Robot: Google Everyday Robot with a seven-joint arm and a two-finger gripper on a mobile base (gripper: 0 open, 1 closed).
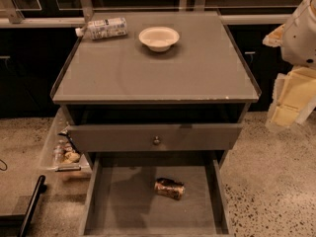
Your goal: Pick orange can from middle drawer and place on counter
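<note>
The orange can lies on its side on the floor of the open middle drawer, right of centre, with its shiny end facing right. The counter is the broad grey cabinet top above it. My gripper hangs at the right edge of the camera view, beside the counter's right side. It is well above and to the right of the can and touches nothing.
A white bowl and a white labelled bottle lying on its side sit at the back of the counter. A drawer front with a small round knob overhangs the open drawer. A clear bin of snacks stands on the floor to the left.
</note>
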